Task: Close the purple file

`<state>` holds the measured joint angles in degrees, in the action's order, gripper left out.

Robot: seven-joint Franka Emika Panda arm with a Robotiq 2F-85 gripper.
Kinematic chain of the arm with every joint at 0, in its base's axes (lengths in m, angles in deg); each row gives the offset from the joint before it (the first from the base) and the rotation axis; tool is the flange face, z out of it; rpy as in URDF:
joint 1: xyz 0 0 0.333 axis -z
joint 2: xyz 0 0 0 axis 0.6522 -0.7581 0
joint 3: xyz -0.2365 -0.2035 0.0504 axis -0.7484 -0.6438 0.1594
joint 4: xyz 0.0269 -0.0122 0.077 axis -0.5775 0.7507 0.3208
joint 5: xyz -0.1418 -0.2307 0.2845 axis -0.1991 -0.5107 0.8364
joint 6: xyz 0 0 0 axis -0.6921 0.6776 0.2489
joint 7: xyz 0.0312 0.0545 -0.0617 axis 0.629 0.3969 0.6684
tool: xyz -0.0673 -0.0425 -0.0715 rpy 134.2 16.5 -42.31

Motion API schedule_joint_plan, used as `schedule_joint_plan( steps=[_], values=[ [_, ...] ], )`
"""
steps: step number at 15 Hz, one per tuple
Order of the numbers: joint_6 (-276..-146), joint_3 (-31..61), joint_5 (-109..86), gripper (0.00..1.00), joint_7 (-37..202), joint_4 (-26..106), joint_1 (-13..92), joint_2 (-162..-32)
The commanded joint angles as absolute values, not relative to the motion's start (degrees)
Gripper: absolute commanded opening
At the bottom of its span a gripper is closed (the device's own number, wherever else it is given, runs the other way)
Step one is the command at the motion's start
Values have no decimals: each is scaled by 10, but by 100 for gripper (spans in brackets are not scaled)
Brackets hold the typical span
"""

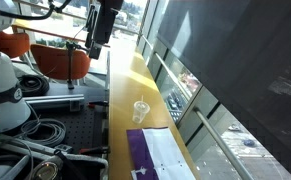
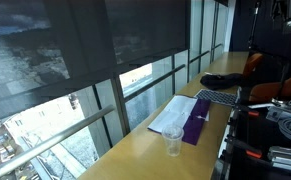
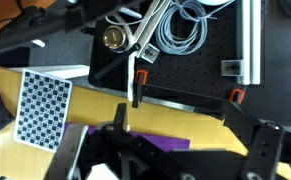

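File (image 2: 194,122), flat purple rectangle (white pages (image 2: 171,115))

Hanging high, aimed downward: gripper (image 1: 93,45) spread wide and empty, fingers (image 3: 257,150) dark at wrist view's lower corners.

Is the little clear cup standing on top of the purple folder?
No, the cup stands on the bare wooden counter, apart from the purple file.
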<state>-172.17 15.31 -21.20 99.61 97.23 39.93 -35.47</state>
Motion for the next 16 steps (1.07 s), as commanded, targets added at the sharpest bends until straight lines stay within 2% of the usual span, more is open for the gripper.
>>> schedule_joint_plan(
  steps=[1, 9, 16],
  values=[
    [-1845, 99, -279, 100, 1037, 982, 425, -390],
    [-2086, -7, -269, 100, 1116, 900, 470, -597],
    [-2169, 40, -250, 100, 1059, 814, 479, -801]
  ],
)
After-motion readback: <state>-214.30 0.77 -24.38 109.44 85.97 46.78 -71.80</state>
